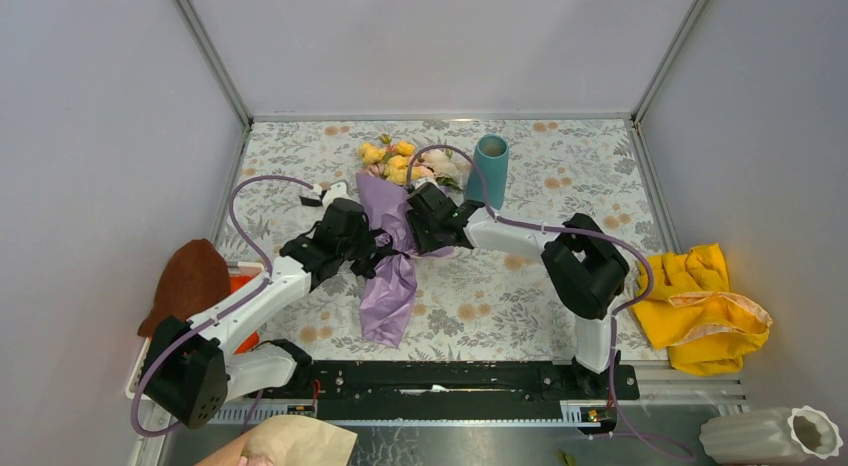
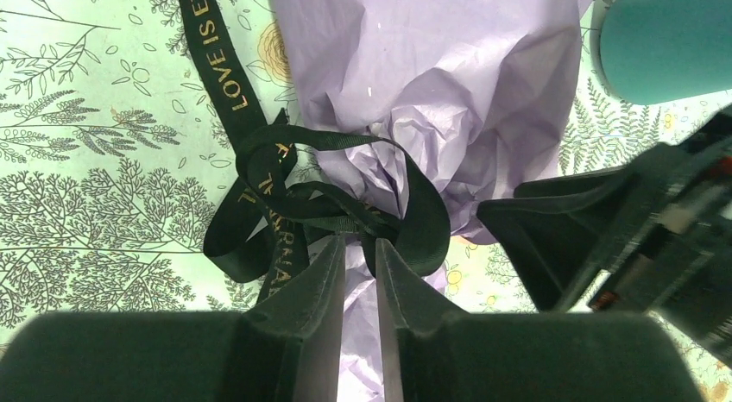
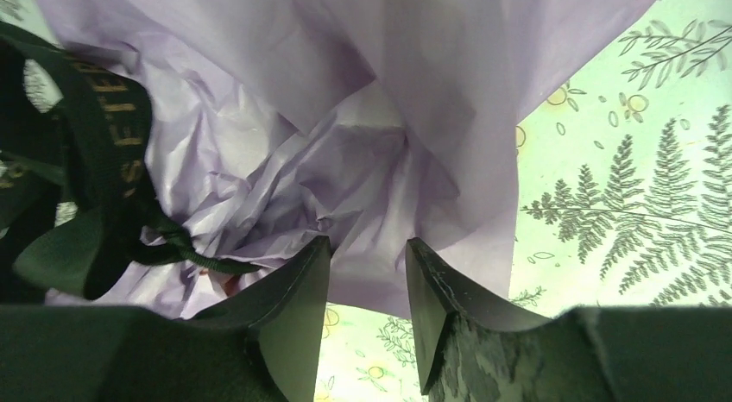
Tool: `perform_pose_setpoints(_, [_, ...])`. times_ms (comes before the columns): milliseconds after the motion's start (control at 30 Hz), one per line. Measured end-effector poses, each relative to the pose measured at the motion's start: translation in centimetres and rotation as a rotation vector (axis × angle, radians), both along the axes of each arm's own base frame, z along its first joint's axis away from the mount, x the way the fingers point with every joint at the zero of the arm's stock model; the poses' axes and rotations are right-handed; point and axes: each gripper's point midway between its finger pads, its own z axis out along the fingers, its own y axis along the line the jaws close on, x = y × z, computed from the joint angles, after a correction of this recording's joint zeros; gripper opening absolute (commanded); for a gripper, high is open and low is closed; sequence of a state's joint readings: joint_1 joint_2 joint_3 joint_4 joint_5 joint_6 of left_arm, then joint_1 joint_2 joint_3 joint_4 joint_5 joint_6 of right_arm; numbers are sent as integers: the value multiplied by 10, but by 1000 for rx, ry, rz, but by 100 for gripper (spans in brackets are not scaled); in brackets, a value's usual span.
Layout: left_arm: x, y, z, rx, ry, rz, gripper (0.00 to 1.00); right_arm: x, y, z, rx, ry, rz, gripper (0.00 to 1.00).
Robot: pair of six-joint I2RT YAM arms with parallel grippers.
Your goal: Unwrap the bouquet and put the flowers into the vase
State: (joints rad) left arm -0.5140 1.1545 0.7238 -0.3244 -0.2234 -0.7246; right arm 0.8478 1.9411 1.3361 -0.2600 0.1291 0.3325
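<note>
Nearest us in the wrist views are two pairs of dark fingers, one pair to each arm. The left fingers (image 2: 311, 298) stand at a narrow slit with their tips at the knot of the one black ribbon (image 2: 285, 204). We cannot tell whether they pinch it, and lilac paper shows through the slit. The right fingers (image 3: 293, 307) are spread, with the paper's lower edge lying across the gap and the worktop showing below it. We count one bouquet (image 1: 388, 281), wrapped and tied, lying flat near the middle of the floral worktop (image 1: 520, 306) between the two wrists. Its paper tail points toward the arm bases and its flowers (image 1: 400, 164) toward the far wall. One teal vase (image 1: 490, 166) stands just right of the blooms. At the right side we see one yellow cloth (image 1: 705, 306) and one white ribbed vase (image 1: 770, 436).
</note>
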Motion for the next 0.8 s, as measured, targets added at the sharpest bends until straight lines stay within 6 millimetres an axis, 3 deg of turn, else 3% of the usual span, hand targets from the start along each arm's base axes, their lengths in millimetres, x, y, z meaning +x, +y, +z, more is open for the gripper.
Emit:
perform_pose_setpoints(167, [-1, 0, -3, 3, 6, 0, 25, 2, 4, 32, 57, -49, 18, 47])
perform_pose_setpoints(300, [-1, 1, -4, 6, 6, 3, 25, -3, 15, 66, 154, -72, 56, 47])
perform_pose_setpoints(400, [-1, 8, -3, 25, 2, 30, 26, -9, 25, 80, 223, -63, 90, 47])
perform_pose_setpoints(633, [-4, 22, 18, 30, -62, 86, 26, -32, 38, 72, 291, 38, 157, 47])
perform_pose_setpoints(800, [-6, 25, 18, 32, -56, 103, 25, -44, 47, 56, 291, 94, 194, 47])
